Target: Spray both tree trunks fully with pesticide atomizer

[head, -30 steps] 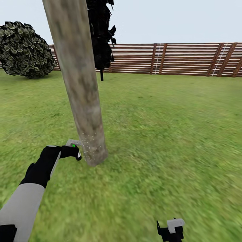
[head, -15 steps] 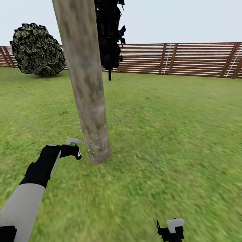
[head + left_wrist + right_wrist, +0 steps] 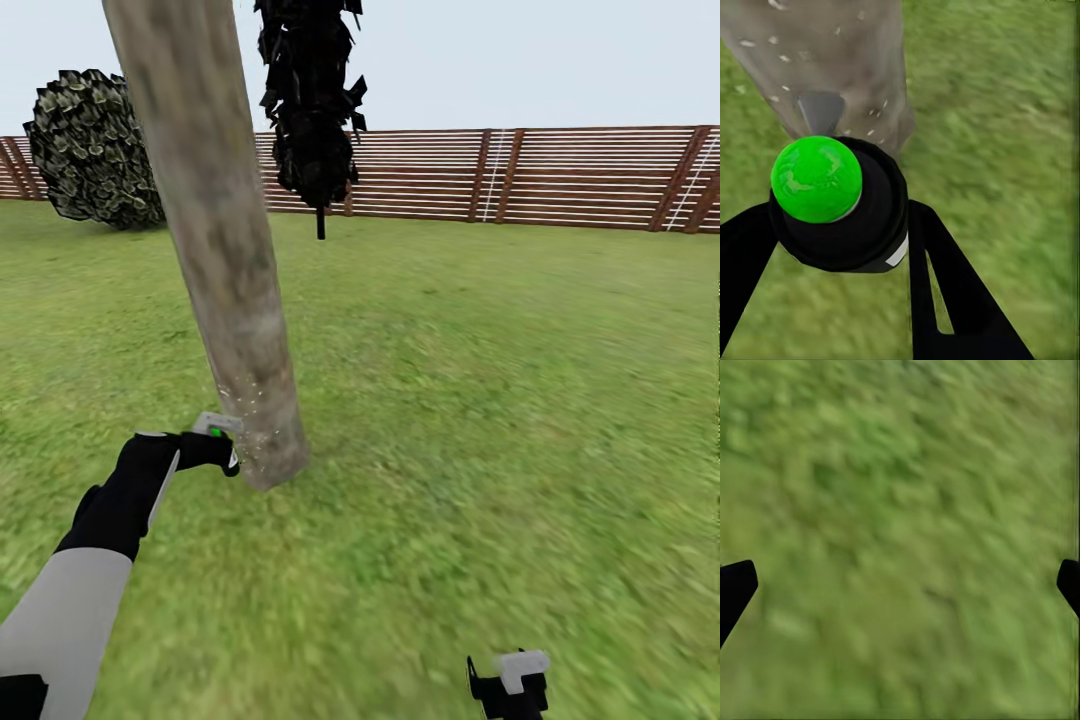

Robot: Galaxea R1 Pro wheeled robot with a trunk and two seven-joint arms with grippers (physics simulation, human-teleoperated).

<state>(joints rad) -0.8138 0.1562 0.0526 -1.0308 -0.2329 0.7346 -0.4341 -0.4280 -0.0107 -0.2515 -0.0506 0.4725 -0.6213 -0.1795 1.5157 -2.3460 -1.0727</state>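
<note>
While clamped on the pesticide atomizer [image 3: 215, 428] at lower left of the head view, left gripper [image 3: 222, 447] with nozzle aimed at the foot of the tree trunk [image 3: 215, 260]; seen close in the left wrist view as black fingers [image 3: 945, 285] either side of a dark body with a green cap [image 3: 816, 178], grey nozzle toward the bark. Step in hand, by judgement: spraying the trunk, with pale flecks only on the low part near the grass [image 3: 480, 400], so far from fully covered. Next move likely calls for raising the aim up the trunk and working round its other sides, keeping the nozzle just beside the bark. At bottom right of the head view, right gripper [image 3: 505, 680] hanging over grass, well apart from the trunk; fingers spread wide and empty in the right wrist view. Farther out, dark cypress [image 3: 310, 100], round bush [image 3: 90, 145] and slatted fence [image 3: 560, 175] across the upper frame.
</note>
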